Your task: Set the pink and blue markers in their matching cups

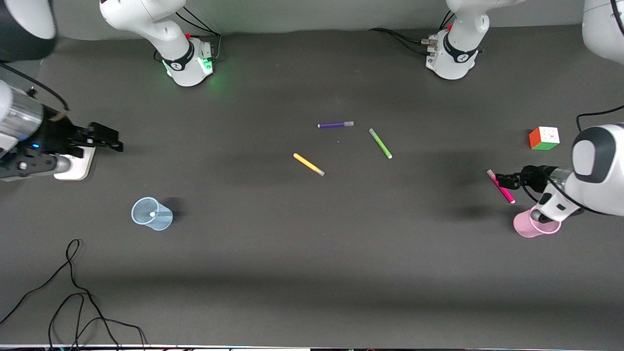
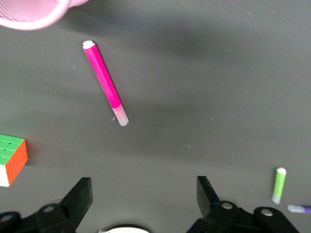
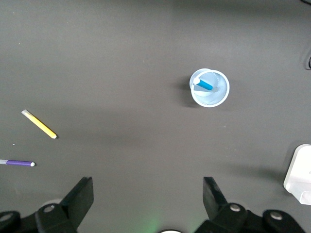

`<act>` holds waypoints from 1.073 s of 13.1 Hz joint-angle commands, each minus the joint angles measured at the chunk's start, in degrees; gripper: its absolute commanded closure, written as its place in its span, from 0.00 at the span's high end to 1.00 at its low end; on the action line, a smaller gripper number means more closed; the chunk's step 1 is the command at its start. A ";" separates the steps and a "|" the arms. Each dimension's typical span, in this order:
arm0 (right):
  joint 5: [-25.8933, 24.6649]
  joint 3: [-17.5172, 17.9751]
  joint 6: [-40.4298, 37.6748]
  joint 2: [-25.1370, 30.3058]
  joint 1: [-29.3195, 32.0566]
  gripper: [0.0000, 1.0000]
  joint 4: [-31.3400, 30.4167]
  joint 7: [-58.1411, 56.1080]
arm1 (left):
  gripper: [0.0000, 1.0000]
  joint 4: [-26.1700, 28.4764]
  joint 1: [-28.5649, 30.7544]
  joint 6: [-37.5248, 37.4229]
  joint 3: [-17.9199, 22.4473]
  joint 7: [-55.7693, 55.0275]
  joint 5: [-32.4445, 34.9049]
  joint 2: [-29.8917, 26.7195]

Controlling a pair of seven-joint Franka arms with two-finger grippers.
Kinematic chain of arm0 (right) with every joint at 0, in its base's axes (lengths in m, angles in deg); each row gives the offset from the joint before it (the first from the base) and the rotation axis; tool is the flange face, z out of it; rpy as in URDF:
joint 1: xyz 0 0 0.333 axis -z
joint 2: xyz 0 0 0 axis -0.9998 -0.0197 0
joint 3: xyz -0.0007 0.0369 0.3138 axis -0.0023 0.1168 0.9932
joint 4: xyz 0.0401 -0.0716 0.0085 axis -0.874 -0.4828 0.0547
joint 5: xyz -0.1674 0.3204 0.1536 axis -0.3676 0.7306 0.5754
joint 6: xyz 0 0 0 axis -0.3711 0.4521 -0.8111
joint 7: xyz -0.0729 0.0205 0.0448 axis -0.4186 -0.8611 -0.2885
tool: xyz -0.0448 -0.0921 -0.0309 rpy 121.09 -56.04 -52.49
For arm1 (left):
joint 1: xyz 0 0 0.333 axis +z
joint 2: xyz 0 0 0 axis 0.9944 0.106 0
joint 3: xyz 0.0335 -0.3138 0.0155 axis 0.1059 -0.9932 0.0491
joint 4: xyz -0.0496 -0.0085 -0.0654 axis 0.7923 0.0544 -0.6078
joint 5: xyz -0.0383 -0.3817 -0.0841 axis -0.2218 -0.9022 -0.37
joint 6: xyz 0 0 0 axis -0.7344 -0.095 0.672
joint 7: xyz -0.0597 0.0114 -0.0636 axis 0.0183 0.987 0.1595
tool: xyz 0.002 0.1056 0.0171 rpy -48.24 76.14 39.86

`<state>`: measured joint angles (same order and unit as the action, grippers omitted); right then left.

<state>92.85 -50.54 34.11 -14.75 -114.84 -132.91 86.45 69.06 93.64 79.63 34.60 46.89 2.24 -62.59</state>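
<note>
The pink marker [image 1: 501, 186] [image 2: 105, 83] lies flat on the dark table, a little farther from the front camera than the pink cup [image 1: 524, 226] [image 2: 29, 14]. My left gripper [image 1: 507, 181] [image 2: 144, 194] hangs open over the table beside the marker, with nothing between its fingers [image 2: 80, 194]. The pale blue cup [image 1: 151, 213] [image 3: 209, 88] stands toward the right arm's end, with the blue marker [image 1: 152, 213] [image 3: 203, 84] leaning inside it. My right gripper [image 1: 114, 141] [image 3: 148, 194] waits open and empty above the table, off to one side of the blue cup.
A purple marker [image 1: 335, 125], a green marker [image 1: 380, 143] and a yellow marker [image 1: 308, 164] lie mid-table. A colour cube [image 1: 544, 138] sits near the left arm's end. A white box [image 1: 78, 165] lies under the right arm. Black cables [image 1: 73, 292] trail at the near edge.
</note>
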 commanded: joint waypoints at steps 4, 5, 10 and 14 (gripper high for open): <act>-0.41 0.87 -0.02 0.22 1.61 1.00 -0.26 0.99 | 0.93 18.09 0.55 20.15 0.16 -0.86 1.83 -7.10; -0.49 4.19 -0.37 1.00 5.37 1.00 -0.34 0.81 | 0.93 18.28 0.55 20.17 0.16 -0.77 1.92 -7.36; -5.15 19.66 0.15 3.99 20.49 1.00 -1.83 1.25 | 0.99 17.76 0.55 19.91 0.16 0.28 1.92 -6.23; -5.33 22.15 2.17 4.44 22.45 1.00 -3.42 1.25 | 0.99 14.26 0.64 17.90 0.16 0.90 2.71 -2.98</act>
<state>88.59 -29.59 34.44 -11.86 -92.82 -134.01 86.59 85.13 94.12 98.64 34.82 47.20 4.04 -67.02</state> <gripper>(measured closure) 0.000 0.009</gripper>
